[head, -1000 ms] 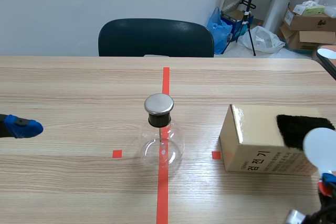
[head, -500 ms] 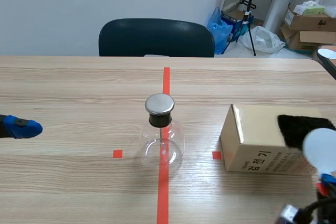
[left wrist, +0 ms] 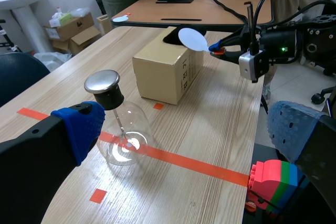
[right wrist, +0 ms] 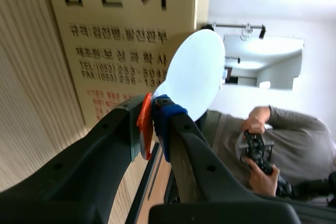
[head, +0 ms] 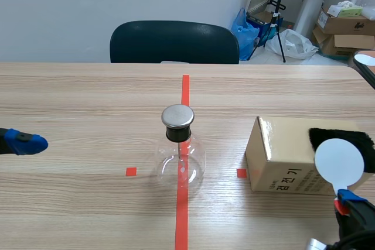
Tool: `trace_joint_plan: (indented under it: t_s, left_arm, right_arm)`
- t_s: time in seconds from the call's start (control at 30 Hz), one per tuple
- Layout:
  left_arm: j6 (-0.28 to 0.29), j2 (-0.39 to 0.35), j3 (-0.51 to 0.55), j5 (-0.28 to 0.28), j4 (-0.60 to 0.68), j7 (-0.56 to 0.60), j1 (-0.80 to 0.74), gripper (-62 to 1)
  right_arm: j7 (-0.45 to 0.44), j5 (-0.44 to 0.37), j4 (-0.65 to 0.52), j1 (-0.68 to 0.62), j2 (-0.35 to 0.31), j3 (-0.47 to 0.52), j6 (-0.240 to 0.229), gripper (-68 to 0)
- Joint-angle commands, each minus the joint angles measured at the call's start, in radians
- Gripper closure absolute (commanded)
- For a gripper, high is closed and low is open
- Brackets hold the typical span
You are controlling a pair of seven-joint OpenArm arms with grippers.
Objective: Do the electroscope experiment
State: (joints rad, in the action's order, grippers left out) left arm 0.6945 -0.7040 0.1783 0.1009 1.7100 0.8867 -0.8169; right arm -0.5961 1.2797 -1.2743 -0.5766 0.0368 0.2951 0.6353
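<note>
White disc (head: 338,159), clamped in right jaws, has been moved slightly at the box's right end toward the electroscope (head: 179,156); left jaws apart. Carrying to its cap is likely needed next.

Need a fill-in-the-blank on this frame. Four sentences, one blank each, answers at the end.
1. The white disc is pinched in the gripper of the ____ arm.
2. The glass flask with the metal cap stands on the ____ tape line.
3. The black cloth lies on top of the cardboard ____.
4. The left gripper holds nothing; its fingers stand ____.

Missing words: right; red; box; open
</note>
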Motion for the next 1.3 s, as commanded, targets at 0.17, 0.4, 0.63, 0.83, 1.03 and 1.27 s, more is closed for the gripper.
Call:
trace_joint_plan:
  t_s: [0.17,0.4,0.63,0.83,1.03,1.27]
  left_arm:
    - [0.002,0.002,0.004,-0.015,0.006,0.011,0.0,-62.3]
    - [0.002,0.002,0.004,-0.015,0.006,0.011,0.0,-62.3]
    - [0.002,0.003,0.004,-0.015,0.006,0.011,0.0,-62.3]
    - [0.002,0.002,0.004,-0.015,0.006,0.011,0.0,-62.3]
    - [0.002,0.003,0.003,-0.015,0.006,0.007,0.0,-62.3]
    - [0.002,0.054,-0.022,-0.03,-0.002,-0.152,0.048,-43.9]
  right_arm:
    - [0.064,0.001,-0.01,0.008,-0.009,0.0,0.0,-1.0]
    - [0.051,0.026,-0.01,0.014,-0.014,0.0,0.012,-1.0]
    - [0.147,0.027,-0.075,0.006,-0.014,-0.042,0.072,-1.1]
    - [0.261,0.07,-0.221,-0.028,-0.024,-0.129,0.072,-1.1]
    - [0.387,0.137,-0.311,-0.044,-0.068,-0.248,0.072,-1.1]
    - [0.541,0.181,-0.335,-0.029,-0.122,-0.401,0.072,-1.0]
